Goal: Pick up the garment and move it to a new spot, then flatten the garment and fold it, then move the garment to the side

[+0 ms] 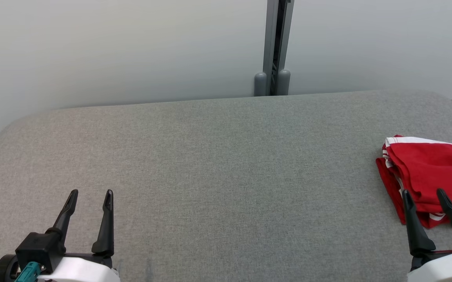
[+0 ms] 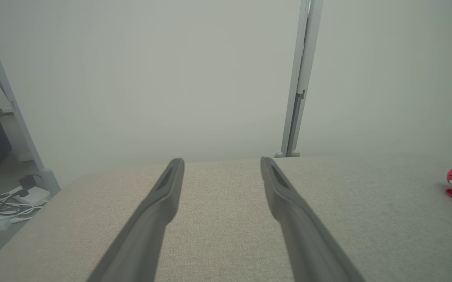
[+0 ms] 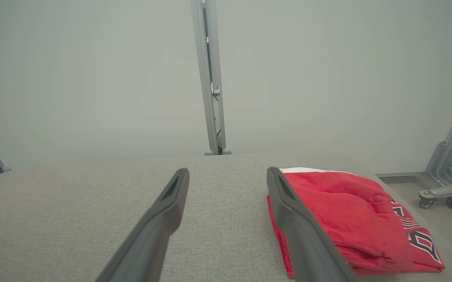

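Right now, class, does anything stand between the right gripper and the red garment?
Nothing visible does. The red garment lies on the grey table right by the right gripper, whose open, empty fingers point toward its near edge.

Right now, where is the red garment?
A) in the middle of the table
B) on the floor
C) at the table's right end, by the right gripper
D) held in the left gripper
C: the garment lies on the table at its right end, just ahead of the open right gripper.
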Robot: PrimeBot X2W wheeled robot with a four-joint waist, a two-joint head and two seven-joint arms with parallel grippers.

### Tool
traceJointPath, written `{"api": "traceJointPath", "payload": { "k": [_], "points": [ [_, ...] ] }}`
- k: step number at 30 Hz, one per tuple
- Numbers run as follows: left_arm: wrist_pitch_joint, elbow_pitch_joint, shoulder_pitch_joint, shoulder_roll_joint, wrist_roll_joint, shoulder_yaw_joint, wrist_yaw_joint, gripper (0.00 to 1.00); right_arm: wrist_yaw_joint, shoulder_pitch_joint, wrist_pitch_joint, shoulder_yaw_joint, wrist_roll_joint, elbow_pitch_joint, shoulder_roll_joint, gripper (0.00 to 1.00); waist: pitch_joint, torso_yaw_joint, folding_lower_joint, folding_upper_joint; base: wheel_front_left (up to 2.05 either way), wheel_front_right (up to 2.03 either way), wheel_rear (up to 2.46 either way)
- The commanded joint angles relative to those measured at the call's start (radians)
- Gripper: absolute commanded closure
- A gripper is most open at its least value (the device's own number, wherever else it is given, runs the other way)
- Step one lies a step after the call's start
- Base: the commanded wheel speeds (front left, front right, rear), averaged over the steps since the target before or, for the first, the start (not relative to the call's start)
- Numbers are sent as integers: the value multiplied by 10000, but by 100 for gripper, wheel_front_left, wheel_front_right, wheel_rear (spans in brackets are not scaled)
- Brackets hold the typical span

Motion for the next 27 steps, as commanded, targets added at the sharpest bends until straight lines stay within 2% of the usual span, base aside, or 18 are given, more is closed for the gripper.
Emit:
{"api": "traceJointPath", "payload": {
  "k": [1, 11, 27],
  "points": [
    [30, 15, 61, 48, -32, 7, 75, 0, -5, 154, 73, -58, -27, -110, 7, 0, -52, 0, 0, -1, 0, 0, 0],
    [208, -52, 147, 73, -56, -80, 170, 0, -5, 230, 96, -151, -98, -348, 59, 0, -49, -36, 0, -1, 0, 0, 0],
    [320, 101, 8, 76, -203, -175, 89, 0, -5, 191, -22, -167, -13, -413, 102, 0, 19, 43, 0, -1, 0, 0, 0]
  ]
}}
